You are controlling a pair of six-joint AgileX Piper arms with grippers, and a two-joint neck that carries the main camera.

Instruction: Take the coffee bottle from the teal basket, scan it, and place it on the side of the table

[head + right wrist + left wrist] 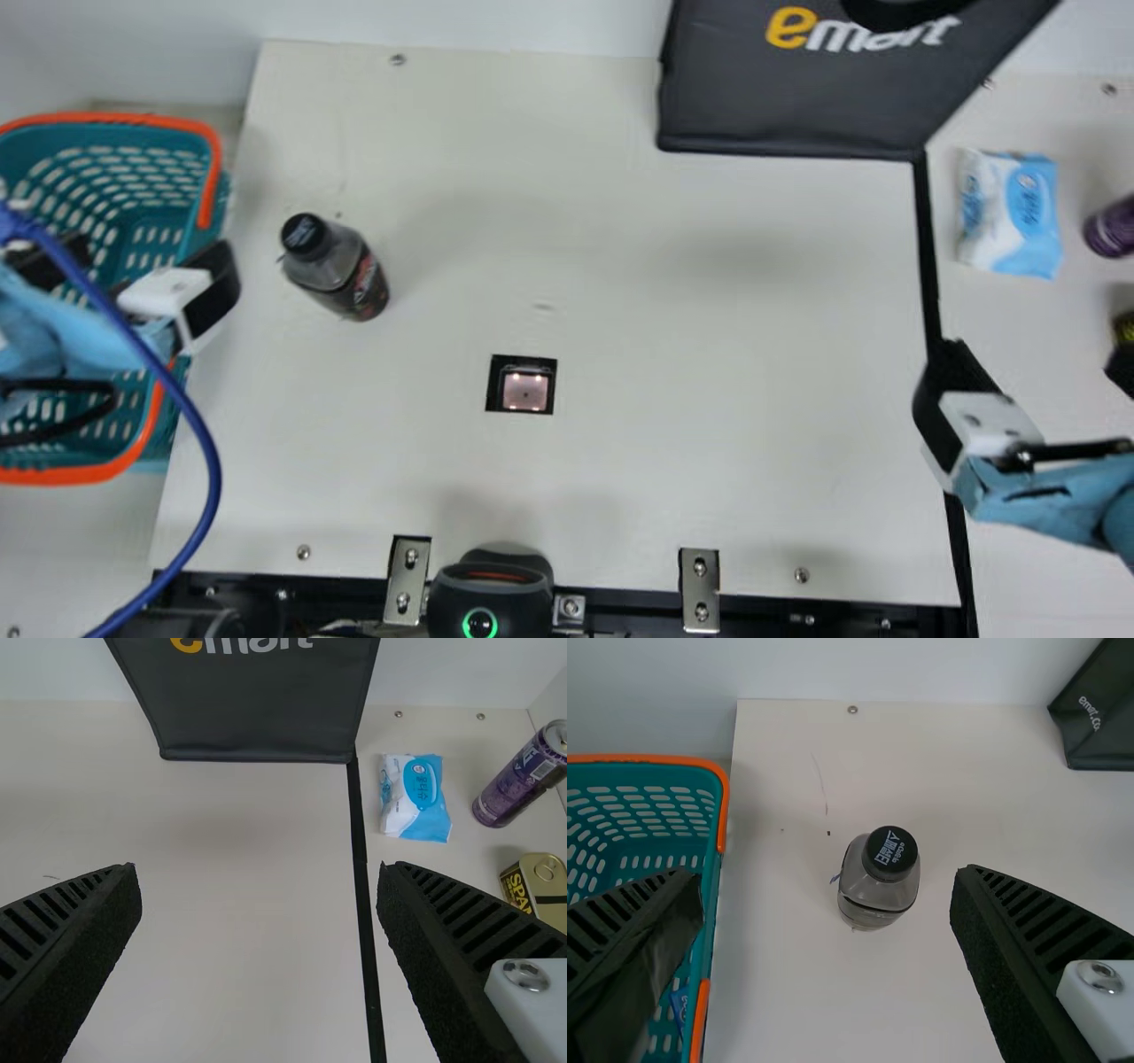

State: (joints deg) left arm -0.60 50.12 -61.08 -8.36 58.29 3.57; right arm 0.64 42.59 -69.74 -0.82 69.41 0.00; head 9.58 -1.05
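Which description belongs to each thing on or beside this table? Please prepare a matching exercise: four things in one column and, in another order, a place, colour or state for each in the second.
Things:
1. coffee bottle
2. teal basket
3. soft packet
4. bag

Descriptions:
A. blue and white, right of the black line in the main view
B. dark, with printed lettering
C. standing, with its black cap on
D. with orange handles

Right pairs: 1-C, 2-D, 3-A, 4-B

Bottle (341, 275) on table (709, 354) between basket (106, 137) at left and packet (1014, 213) at right, bag (788, 106) behind
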